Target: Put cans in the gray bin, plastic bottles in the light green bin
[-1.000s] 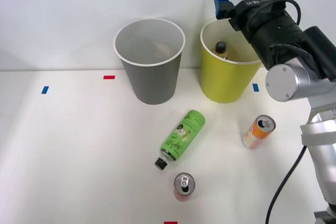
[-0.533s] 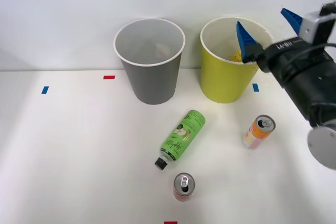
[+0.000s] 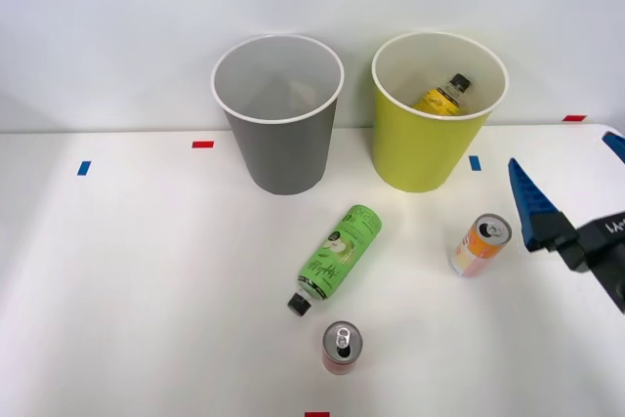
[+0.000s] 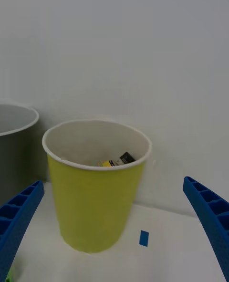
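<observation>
The yellow-label bottle (image 3: 441, 97) (image 4: 117, 160) lies inside the light green bin (image 3: 422, 148) (image 4: 94, 205). To that bin's left stands the gray bin (image 3: 281, 144) (image 4: 13, 148). A green-label bottle (image 3: 338, 255) lies on the table in front of the bins, black cap toward me. The orange-and-white can (image 3: 480, 245) stands upright to its right, and the red can (image 3: 342, 347) stands upright near the front edge. My right gripper (image 3: 572, 179) (image 4: 113, 182) hangs open and empty at the right edge, just right of the orange can and facing the light green bin.
Small blue tape marks (image 3: 475, 162) (image 3: 83, 167) and red tape marks (image 3: 202, 144) (image 3: 574, 117) lie on the white table. A plain wall stands close behind the bins. Open tabletop stretches to the left of the gray bin.
My right gripper has pulled back from above the light green bin, moving right and toward me, and slightly down. The yellow-label bottle has slid down inside that bin.
</observation>
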Available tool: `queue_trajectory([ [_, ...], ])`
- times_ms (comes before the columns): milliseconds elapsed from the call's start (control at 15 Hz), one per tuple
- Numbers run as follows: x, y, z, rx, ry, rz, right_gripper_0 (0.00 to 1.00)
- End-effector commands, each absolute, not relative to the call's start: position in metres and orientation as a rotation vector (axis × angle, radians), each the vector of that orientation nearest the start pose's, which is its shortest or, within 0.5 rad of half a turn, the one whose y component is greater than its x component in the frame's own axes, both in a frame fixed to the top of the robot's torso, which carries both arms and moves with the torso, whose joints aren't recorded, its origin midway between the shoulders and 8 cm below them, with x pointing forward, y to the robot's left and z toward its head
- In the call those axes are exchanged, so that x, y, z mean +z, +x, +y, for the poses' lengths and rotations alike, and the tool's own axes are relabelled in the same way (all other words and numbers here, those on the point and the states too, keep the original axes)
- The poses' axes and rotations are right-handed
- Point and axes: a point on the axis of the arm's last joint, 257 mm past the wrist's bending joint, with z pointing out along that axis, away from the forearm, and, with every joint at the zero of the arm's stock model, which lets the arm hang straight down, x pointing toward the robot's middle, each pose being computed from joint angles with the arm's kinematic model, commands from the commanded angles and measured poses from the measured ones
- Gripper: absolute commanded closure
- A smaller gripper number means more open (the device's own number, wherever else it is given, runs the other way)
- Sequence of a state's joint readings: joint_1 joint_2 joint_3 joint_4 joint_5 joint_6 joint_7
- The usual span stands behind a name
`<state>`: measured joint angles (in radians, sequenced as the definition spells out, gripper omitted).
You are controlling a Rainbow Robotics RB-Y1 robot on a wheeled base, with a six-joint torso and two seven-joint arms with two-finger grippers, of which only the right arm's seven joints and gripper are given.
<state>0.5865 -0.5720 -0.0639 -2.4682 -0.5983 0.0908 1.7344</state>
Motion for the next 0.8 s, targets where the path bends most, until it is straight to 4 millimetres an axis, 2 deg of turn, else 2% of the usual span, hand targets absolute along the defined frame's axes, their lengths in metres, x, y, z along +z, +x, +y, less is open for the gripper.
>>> queue_trajectory([
  [67,-0.083,0.35,-0.279,0.04,-0.221,1.464,0.0],
  [400,-0.141,0.318,-0.299,0.021,-0.133,1.615,0.0],
  [800,-0.217,0.298,-0.315,-0.03,0.001,1.644,0.0],
])
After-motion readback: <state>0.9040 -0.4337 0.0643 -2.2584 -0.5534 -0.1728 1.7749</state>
